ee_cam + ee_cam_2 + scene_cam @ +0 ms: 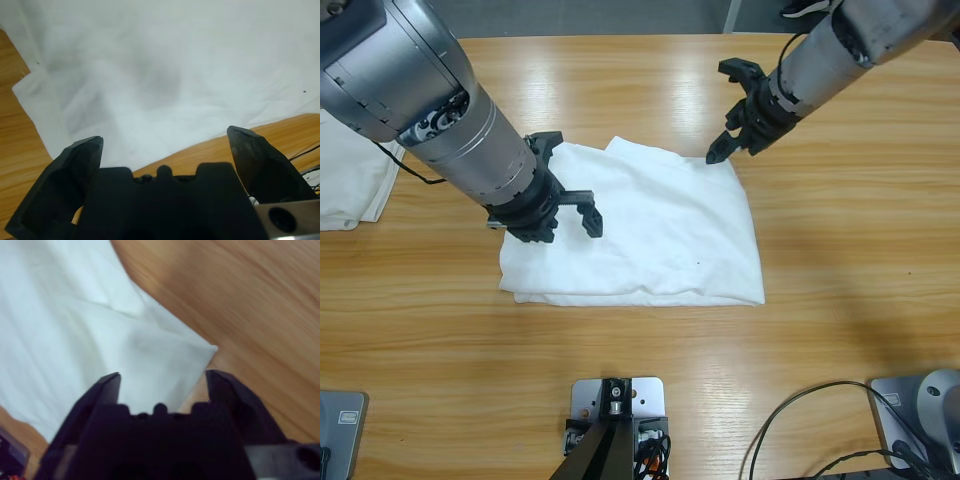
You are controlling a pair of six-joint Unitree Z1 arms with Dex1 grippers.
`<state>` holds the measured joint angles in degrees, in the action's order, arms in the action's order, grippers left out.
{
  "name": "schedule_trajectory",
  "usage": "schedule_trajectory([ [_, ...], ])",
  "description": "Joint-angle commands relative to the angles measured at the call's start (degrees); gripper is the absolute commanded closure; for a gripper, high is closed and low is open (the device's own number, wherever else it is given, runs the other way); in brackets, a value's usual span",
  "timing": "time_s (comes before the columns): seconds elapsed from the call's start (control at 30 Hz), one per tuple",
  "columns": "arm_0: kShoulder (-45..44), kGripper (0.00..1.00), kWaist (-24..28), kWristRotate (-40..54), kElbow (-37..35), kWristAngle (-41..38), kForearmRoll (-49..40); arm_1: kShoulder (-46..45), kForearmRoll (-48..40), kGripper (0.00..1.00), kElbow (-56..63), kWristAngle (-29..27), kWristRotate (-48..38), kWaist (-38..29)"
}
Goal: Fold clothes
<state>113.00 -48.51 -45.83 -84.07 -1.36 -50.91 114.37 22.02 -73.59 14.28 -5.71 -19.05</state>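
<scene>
A second piece of white cloth lies at the table's edge, well apart from the folded white shirt and partly cut off by the frame; whether it is a shirt cannot be told.

The folded white shirt is the reference item. It lies flat on the wooden table near the middle, folded into a rough rectangle, with several layers visible along its near edge. No container is present; the shirt rests directly on the bare wood.

The left gripper sits over the shirt's left edge. Its jaws are spread wide apart and hold nothing. In the left wrist view the left gripper looks down on white fabric that fills most of the frame, with a strip of table showing past the shirt's edge. Whether the fingertips touch the cloth cannot be told.

The right gripper is at the shirt's far right corner. Its jaws are parted and hold nothing. One fingertip points down at that corner, just beside it or touching; which cannot be told. In the right wrist view the right gripper frames the same pointed corner of the shirt, which lies flat on the table between the two jaws.

A black cable lies on the table well apart from the shirt's near right corner.
</scene>
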Motion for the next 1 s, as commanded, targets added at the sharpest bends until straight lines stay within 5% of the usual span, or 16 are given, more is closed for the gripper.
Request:
schedule_trajectory([
  [0.03, 3.7, 0.032, -0.4, -0.5, 0.9, -1.0, -0.4, 7.2, 6.5, 0.277, -4.8, -2.1, 0.7, -0.7],
  [0.37, 7.4, 0.069, -1.2, 0.2, 5.1, -0.7, -3.2, 8.5, 7.2, 0.349, -4.7, -3.3, 0.5, -1.0],
  [0.53, 3.6, 0.088, -1.2, 11.4, 1.9, -0.6, -2.0, 7.4, 7.2, 0.349, -3.7, -2.8, 0.4, -1.0],
  [0.77, 4.8, 0.56, -1.9, 16.4, 1.7, -1.8, -2.9, 6.1, 6.9, 0.349, -3.2, -2.8, 0.4, -0.2],
  [0.87, 4.8, 1.0, -2.1, 18.0, 1.5, -0.6, -4.1, 5.9, 6.7, 0.349, -2.9, -2.7, 0.3, -0.2],
  [1.0, 5.9, 1.0, -2.1, 15.6, 2.3, 3.9, -6.2, 5.3, 6.7, 0.349, -2.4, -2.8, 0.3, -0.1],
])
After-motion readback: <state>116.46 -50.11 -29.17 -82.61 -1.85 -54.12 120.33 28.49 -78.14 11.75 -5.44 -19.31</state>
